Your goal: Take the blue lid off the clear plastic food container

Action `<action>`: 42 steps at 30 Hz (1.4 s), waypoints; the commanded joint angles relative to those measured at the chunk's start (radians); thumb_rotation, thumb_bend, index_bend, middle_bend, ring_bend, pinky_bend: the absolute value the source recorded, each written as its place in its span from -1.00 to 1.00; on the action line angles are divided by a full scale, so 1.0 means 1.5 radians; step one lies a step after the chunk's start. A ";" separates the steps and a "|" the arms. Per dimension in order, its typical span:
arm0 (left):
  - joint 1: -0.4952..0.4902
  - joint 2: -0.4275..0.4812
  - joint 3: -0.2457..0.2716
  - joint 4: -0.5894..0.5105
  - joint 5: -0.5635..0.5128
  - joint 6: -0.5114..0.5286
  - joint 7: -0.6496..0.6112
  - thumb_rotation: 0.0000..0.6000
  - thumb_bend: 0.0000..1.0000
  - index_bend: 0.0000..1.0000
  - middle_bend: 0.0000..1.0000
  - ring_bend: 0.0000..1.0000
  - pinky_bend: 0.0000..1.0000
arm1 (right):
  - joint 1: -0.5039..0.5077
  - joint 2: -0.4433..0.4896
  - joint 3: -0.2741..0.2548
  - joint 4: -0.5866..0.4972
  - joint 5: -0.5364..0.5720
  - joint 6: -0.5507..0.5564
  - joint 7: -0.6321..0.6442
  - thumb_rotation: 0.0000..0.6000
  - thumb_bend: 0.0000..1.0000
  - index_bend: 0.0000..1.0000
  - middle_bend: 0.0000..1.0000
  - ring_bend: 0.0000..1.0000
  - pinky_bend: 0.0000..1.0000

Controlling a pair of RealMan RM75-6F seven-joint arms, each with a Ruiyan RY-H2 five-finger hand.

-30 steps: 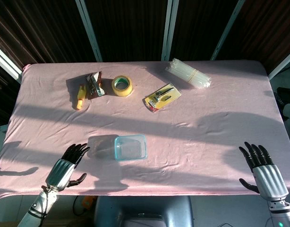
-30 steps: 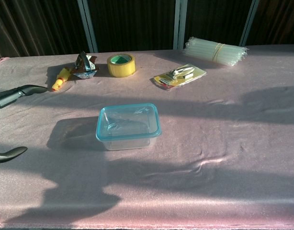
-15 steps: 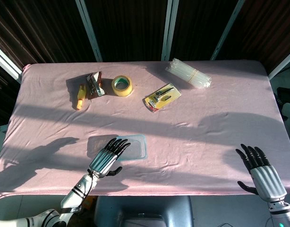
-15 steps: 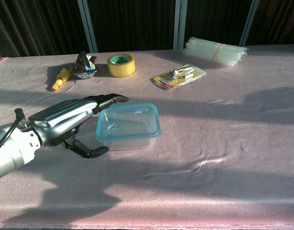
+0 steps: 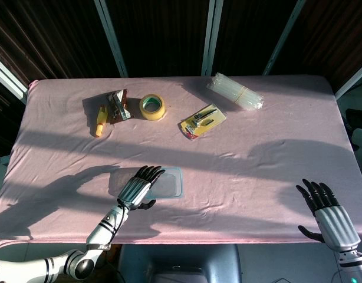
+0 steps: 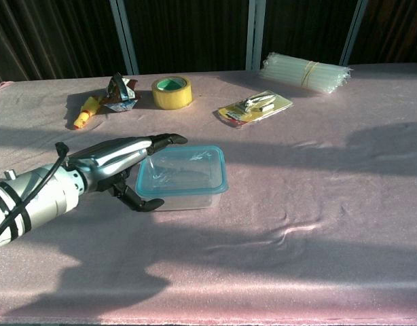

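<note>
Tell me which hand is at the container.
The left hand, fingers stretched over the blue lid's left edge. The right hand hangs off the table's near right corner.

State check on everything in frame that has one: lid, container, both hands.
blue lid: on the container, not lifted
clear plastic food container: closed, upright on the table
left hand: fingers spread at the container's left end, thumb low by its side; contact unclear, no grip on the lid
right hand: open, fingers spread, holds nothing, at the table's near right edge
yellow tape roll: lying flat, hole up
</note>
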 commanded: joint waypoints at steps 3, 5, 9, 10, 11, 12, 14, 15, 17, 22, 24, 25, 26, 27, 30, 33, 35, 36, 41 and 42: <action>-0.019 0.001 -0.006 0.008 -0.033 -0.023 -0.009 1.00 -0.44 -1.00 -1.00 -1.00 -1.00 | 0.001 0.000 0.000 -0.002 0.001 -0.003 -0.003 1.00 -0.47 -1.00 -1.00 -1.00 -1.00; -0.025 0.001 -0.006 0.010 -0.043 -0.028 -0.010 1.00 -0.44 -1.00 -1.00 -1.00 -1.00 | 0.001 0.000 0.000 -0.002 0.002 -0.003 -0.003 1.00 -0.47 -1.00 -1.00 -1.00 -1.00; -0.035 -0.002 -0.003 0.018 -0.055 -0.028 -0.010 1.00 -0.45 -1.00 -0.96 -0.93 -0.87 | 0.003 -0.002 0.000 -0.002 0.002 -0.006 -0.006 1.00 -0.47 -1.00 -1.00 -1.00 -1.00; -0.036 -0.004 -0.002 0.018 -0.058 -0.028 -0.012 1.00 -0.45 -1.00 -0.89 -0.86 -0.80 | 0.004 -0.003 0.000 -0.001 0.001 -0.008 -0.008 1.00 -0.47 -1.00 -1.00 -1.00 -1.00; -0.037 -0.005 -0.002 0.019 -0.059 -0.028 -0.016 1.00 -0.45 -1.00 -0.79 -0.74 -0.71 | 0.006 -0.005 0.001 -0.001 0.000 -0.011 -0.011 1.00 -0.47 -1.00 -1.00 -1.00 -1.00; -0.039 -0.008 -0.001 0.021 -0.060 -0.028 -0.023 1.00 -0.45 -1.00 -0.67 -0.63 -0.61 | 0.009 -0.008 0.001 0.000 -0.001 -0.015 -0.016 1.00 -0.47 -1.00 -1.00 -1.00 -1.00; -0.041 -0.012 0.002 0.025 -0.057 -0.026 -0.030 1.00 -0.44 -1.00 -0.51 -0.48 -0.46 | 0.015 -0.014 0.003 0.002 -0.003 -0.024 -0.024 1.00 -0.47 -1.00 -1.00 -1.00 -1.00; -0.041 -0.015 0.005 0.028 -0.048 -0.021 -0.036 1.00 -0.44 -1.00 -0.45 -0.43 -0.40 | 0.021 -0.019 0.004 0.003 -0.003 -0.032 -0.030 1.00 -0.47 -1.00 -1.00 -1.00 -1.00; -0.039 -0.024 0.012 0.037 -0.027 -0.009 -0.047 1.00 -0.43 -1.00 -0.36 -0.35 -0.32 | 0.032 -0.025 0.007 0.001 -0.003 -0.049 -0.039 1.00 -0.47 -1.00 -1.00 -1.00 -1.00; -0.038 -0.050 0.033 0.074 0.044 0.025 -0.088 1.00 -0.41 -1.00 -0.26 -0.27 -0.23 | 0.074 -0.053 0.017 -0.004 -0.019 -0.096 -0.074 1.00 -0.47 -0.79 -1.00 -1.00 -1.00; -0.037 -0.058 0.045 0.087 0.069 0.035 -0.097 1.00 -0.41 -1.00 -0.25 -0.27 -0.23 | 0.094 -0.068 0.022 -0.004 -0.021 -0.122 -0.091 1.00 -0.47 -0.69 -1.00 -1.00 -1.00; -0.037 -0.061 0.049 0.092 0.078 0.039 -0.099 1.00 -0.41 -1.00 -0.25 -0.27 -0.23 | 0.102 -0.075 0.023 -0.004 -0.021 -0.134 -0.098 1.00 -0.47 -0.64 -1.00 -1.00 -1.00; -0.037 -0.063 0.054 0.096 0.085 0.042 -0.100 1.00 -0.41 -1.00 -0.25 -0.27 -0.23 | 0.111 -0.082 0.025 -0.003 -0.022 -0.145 -0.105 1.00 -0.47 -0.60 -1.00 -1.00 -1.00; -0.037 -0.066 0.059 0.101 0.093 0.045 -0.101 1.00 -0.41 -1.00 -0.25 -0.27 -0.23 | 0.122 -0.093 0.027 0.001 -0.025 -0.157 -0.110 1.00 -0.47 -0.55 -1.00 -1.00 -1.00; -0.039 -0.073 0.066 0.109 0.105 0.046 -0.106 1.00 -0.41 -1.00 -0.25 -0.27 -0.23 | 0.149 -0.125 0.033 0.016 -0.032 -0.181 -0.110 1.00 -0.47 -0.34 -0.98 -1.00 -1.00; -0.040 -0.077 0.068 0.113 0.107 0.045 -0.106 1.00 -0.41 -1.00 -0.26 -0.28 -0.23 | 0.175 -0.156 0.039 0.034 -0.038 -0.201 -0.096 1.00 -0.47 -0.14 -0.91 -1.00 -1.00; -0.040 -0.079 0.068 0.113 0.106 0.045 -0.106 1.00 -0.41 -1.00 -0.26 -0.28 -0.23 | 0.191 -0.177 0.043 0.048 -0.042 -0.209 -0.085 1.00 -0.43 -0.05 -0.87 -1.00 -1.00; -0.041 -0.079 0.068 0.113 0.105 0.044 -0.106 1.00 -0.41 -1.00 -0.26 -0.29 -0.23 | 0.200 -0.192 0.045 0.060 -0.046 -0.213 -0.078 1.00 -0.40 0.00 -0.84 -1.00 -1.00; -0.041 -0.075 0.067 0.107 0.096 0.040 -0.100 1.00 -0.41 -1.00 -0.27 -0.29 -0.24 | 0.232 -0.253 0.053 0.110 -0.064 -0.203 -0.040 1.00 -0.30 0.14 -0.80 -1.00 -1.00; -0.041 -0.074 0.066 0.106 0.094 0.040 -0.097 1.00 -0.41 -1.00 -0.27 -0.29 -0.24 | 0.237 -0.267 0.054 0.122 -0.070 -0.195 -0.030 1.00 -0.28 0.16 -0.79 -1.00 -1.00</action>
